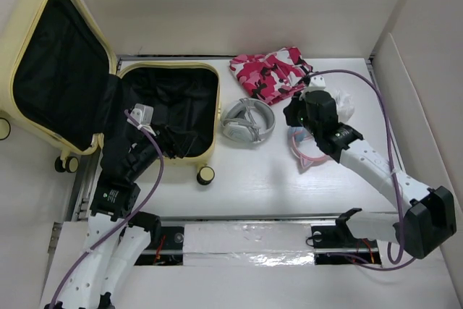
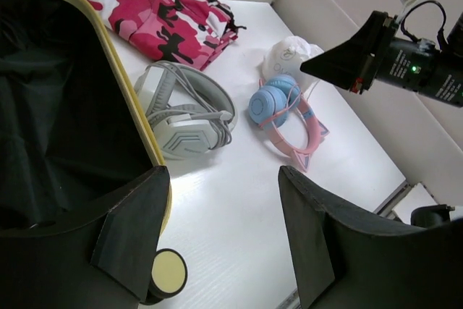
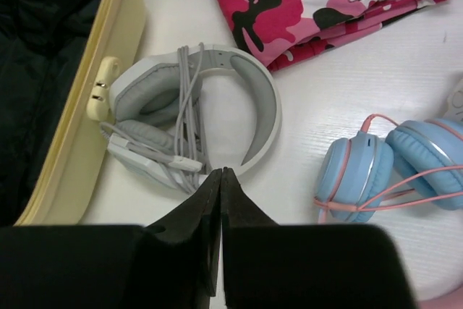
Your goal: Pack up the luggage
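The luggage lies open at the left, a pale yellow shell with black lining and its lid leaning back. Nothing shows inside but the lining. My left gripper hovers at the shell's front right corner. In the left wrist view it is open with bare table between the fingers, the yellow rim and a wheel at its left. My right gripper hangs between two headphones. Seen from the right wrist it is shut on nothing, high above the table, to the right of the grey headphones.
Grey headphones lie right of the luggage. A pink camouflage garment sits behind them. Blue and pink headphones and a white crumpled item lie under and beside my right arm. White walls enclose the table.
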Robot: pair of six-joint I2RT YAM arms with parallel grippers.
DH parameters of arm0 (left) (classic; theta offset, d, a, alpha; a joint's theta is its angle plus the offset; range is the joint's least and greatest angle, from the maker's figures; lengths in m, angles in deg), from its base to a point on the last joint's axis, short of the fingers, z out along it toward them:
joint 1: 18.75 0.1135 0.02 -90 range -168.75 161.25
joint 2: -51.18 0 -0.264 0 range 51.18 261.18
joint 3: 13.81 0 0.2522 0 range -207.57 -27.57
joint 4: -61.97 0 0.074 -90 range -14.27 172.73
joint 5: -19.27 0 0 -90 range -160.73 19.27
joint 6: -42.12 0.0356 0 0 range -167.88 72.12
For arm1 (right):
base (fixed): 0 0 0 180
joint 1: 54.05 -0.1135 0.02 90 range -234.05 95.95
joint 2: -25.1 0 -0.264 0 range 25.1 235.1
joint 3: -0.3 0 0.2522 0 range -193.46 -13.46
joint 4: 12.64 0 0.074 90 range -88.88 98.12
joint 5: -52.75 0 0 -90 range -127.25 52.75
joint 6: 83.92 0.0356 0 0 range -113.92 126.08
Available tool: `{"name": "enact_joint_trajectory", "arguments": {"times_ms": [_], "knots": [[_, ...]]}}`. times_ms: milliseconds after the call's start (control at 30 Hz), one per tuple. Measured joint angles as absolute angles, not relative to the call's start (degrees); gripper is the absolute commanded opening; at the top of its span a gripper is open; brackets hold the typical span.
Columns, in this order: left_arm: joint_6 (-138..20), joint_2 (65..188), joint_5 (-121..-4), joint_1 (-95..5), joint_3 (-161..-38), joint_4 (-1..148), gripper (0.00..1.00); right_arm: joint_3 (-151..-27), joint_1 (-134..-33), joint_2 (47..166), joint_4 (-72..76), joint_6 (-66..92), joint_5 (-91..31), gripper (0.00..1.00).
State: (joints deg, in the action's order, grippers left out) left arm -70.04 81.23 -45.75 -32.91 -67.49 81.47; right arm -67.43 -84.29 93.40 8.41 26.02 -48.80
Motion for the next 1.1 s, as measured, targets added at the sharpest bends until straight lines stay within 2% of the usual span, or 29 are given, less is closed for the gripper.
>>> {"name": "enact_joint_trajectory", "arguments": {"times_ms": [67, 167, 233, 267, 300, 333, 367, 400, 433, 467, 533, 567, 600, 667, 867, 967, 1033, 1067, 1100], "knots": [[-69.9, 81.7, -45.9, -32.9, -67.5, 81.8, 0.57, -68.3, -83.3, 95.6, 8.3, 26.2, -48.7, 0.31], [-69.7, 81.8, -46.1, -32.9, -67.5, 82.2, 0.49, -70.5, -82.2, 101.5, 8.0, 26.7, -48.2, 0.36], [-69.6, 81.8, -46.3, -32.9, -67.5, 82.2, 0.31, -72.5, -81.6, 106.6, 7.9, 26.7, -47.8, 0.36], [-69.4, 81.8, -46.4, -32.9, -67.5, 82.3, 0.08, -73.6, -81.3, 109.2, 8.0, 26.7, -47.6, 0.31], [-69.6, 81.8, -46.5, -32.9, -67.5, 82.5, 0.00, -75.0, -81.0, 111.9, 8.0, 26.7, -47.3, 0.26], [-69.1, 81.7, -46.8, -32.9, -67.5, 82.6, 0.00, -76.4, -80.7, 114.7, 8.0, 26.7, -47.0, 0.21], [-68.8, 81.6, -47.0, -32.9, -67.5, 82.7, 0.00, -77.9, -80.4, 117.3, 8.0, 26.7, -46.7, 0.08], [-68.7, 81.4, -47.3, -32.9, -67.5, 82.8, 0.00, -79.4, -80.0, 119.8, 8.1, 26.7, -46.3, 0.02], [-68.7, 81.2, -47.5, -32.9, -67.5, 82.9, 0.00, -80.8, -79.6, 122.0, 8.2, 26.8, -45.8, 0.01], [-68.7, 81.2, -47.8, -32.9, -67.5, 82.9, 0.15, -82.0, -79.3, 123.8, 8.2, 27.0, -45.6, 0.01], [-68.2, 81.2, -48.4, -32.9, -67.5, 83.0, 0.31, -84.3, -78.4, 127.0, 8.2, 27.3, -44.9, 0.21], [-68.4, 81.3, -48.6, -32.9, -67.5, 83.1, 0.39, -85.0, -78.0, 128.4, 8.0, 27.6, -44.4, 0.34], [-68.4, 81.3, -48.6, -32.9, -67.5, 83.2, 0.41, -85.5, -77.6, 129.5, 7.7, 28.1, -43.9, 0.53], [-68.5, 81.3, -48.7, -32.9, -67.5, 83.3, 0.42, -85.9, -76.9, 131.4, 7.2, 28.4, -42.5, 0.58], [-68.5, 81.4, -48.7, -32.9, -67.5, 83.3, 0.44, -86.2, -76.0, 136.7, 6.6, 29.3, -40.0, 0.58], [-68.5, 81.4, -48.7, -32.9, -67.5, 83.3, 0.45, -86.2, -76.1, 138.6, 6.1, 29.9, -38.2, 0.49], [-68.5, 81.4, -48.7, -32.9, -67.5, 83.3, 0.45, -86.6, -76.1, 139.1, 5.0, 29.9, -36.5, 0.15], [-68.5, 81.4, -48.7, -32.9, -67.5, 83.3, 0.45, -86.8, -76.1, 139.5, 5.0, 29.6, -36.1, 0.02], [-68.5, 81.4, -48.7, -32.9, -67.5, 83.3, 0.45, -86.8, -75.9, 139.7, 4.9, 29.3, -35.6, 0.00]]}}
